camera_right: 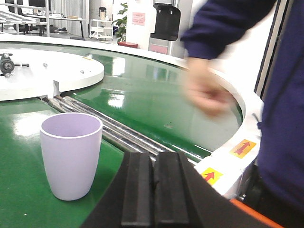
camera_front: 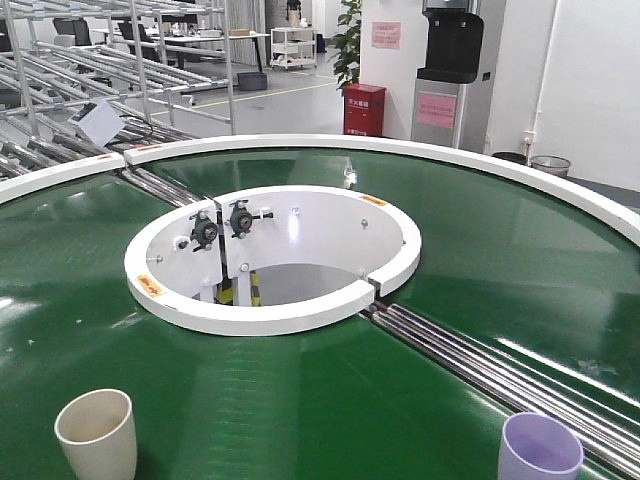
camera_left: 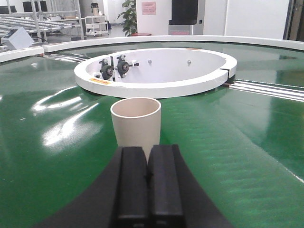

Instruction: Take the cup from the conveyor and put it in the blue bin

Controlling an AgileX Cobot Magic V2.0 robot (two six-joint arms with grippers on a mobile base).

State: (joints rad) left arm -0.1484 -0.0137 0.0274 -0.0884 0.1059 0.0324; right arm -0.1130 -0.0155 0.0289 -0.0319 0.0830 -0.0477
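Left wrist view is showing the cream cup standing upright on the green belt, centre frame, dead ahead of the left pincer, which is sitting closed and empty. The right pincer (likewise closed) is facing a purple cup at lower left.

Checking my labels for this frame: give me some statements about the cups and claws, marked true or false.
The cream cup stands upright on the conveyor. True.
The left claw is shut on the cream cup. False: it is shut on nothing; the cup stands ahead of it.
The purple cup lies on its side. False: it is upright.
A person's hand is in the right wrist view. True.
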